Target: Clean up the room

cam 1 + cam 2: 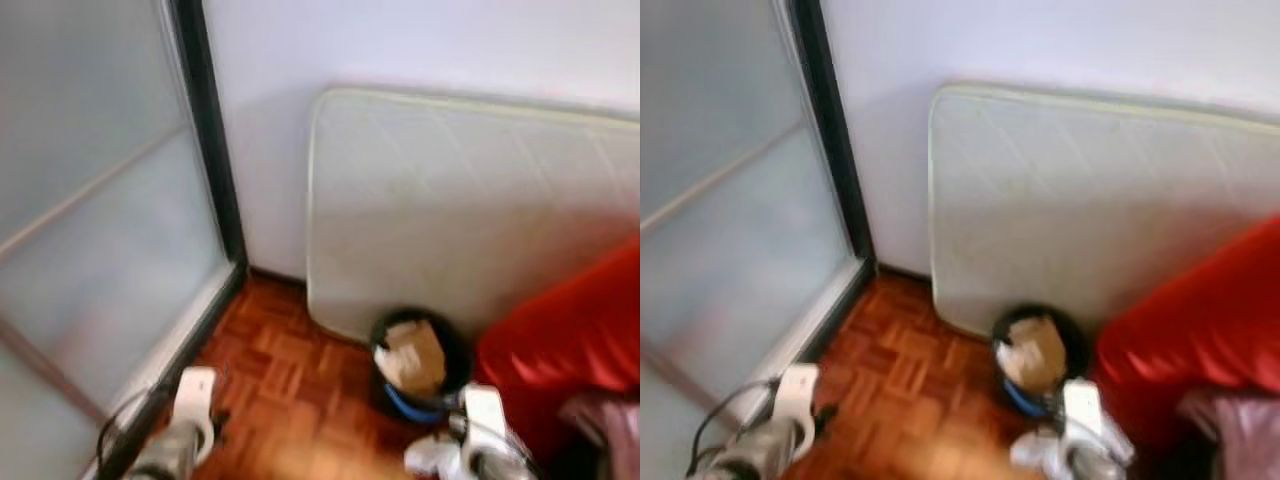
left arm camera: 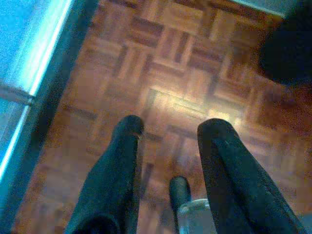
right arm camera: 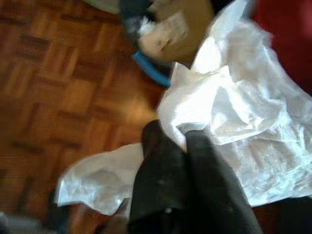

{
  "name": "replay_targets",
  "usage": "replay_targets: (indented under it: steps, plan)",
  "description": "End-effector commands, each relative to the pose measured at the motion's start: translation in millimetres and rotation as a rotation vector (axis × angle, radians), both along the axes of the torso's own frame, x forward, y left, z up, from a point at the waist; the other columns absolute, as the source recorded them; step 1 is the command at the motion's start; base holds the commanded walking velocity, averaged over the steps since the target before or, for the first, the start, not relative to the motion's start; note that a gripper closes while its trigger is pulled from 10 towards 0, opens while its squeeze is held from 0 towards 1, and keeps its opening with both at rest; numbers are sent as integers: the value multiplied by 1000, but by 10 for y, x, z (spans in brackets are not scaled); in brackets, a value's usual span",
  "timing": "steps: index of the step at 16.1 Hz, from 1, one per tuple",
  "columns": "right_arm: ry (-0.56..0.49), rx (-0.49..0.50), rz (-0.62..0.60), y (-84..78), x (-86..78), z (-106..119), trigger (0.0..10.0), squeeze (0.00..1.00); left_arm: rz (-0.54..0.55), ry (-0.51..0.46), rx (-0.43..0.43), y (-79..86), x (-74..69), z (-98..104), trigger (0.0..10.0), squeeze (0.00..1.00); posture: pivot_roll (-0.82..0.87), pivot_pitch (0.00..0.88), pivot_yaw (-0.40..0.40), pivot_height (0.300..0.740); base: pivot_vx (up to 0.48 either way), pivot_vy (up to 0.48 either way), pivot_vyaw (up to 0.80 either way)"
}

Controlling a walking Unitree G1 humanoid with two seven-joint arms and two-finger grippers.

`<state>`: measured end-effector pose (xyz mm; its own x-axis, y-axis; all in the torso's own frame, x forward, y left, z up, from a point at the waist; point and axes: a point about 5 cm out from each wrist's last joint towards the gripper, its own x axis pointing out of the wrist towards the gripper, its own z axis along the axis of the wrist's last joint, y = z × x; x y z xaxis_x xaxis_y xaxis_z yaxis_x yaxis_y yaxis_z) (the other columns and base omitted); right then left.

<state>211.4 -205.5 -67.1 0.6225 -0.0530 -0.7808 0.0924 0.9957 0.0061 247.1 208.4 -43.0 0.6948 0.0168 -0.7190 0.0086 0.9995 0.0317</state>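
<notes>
The step in hand looks like carrying rubbish to the black bin (image 1: 422, 362), which stands on the parquet floor (image 1: 280, 380) against the leaning mattress (image 1: 470, 210). The right gripper (image 3: 181, 137), clenched on crumpled white paper (image 3: 229, 122), hangs just short of the bin; next it must reach over the rim and let go. The left gripper (image 2: 168, 127), fingers spread and empty, hangs well apart from the bin

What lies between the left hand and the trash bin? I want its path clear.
Bare parquet floor separates the left hand from the black trash bin, seen in the left eye view.
</notes>
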Motion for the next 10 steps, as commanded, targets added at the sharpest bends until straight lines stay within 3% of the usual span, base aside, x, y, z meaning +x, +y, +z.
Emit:
replay_targets:
  steps: [1, 5, 7, 10]
  plan:
    - [12, -21, -18, -120, -54, -7, 10000, 0, -31, 5, -32, -176, -167, -132, 10000, 0, -21, 0, 22, 732, 274, 0, 0]
    - [39, -17, -46, -116, -152, -62, 10000, 0, -26, 53, -25, -138, -365, -244, 10000, 0, 10, 0, 21, 732, 270, 0, 0]
    - [56, -19, -29, -100, -191, -86, 10000, 0, -12, 53, -20, -105, -410, -262, 10000, 0, 29, 0, 15, 732, 274, 0, -750]
    - [56, -25, 15, -80, -244, -112, 10000, 0, 2, 55, -18, -66, -503, -299, 10000, 0, 39, 4, 17, 732, 270, 0, 0]
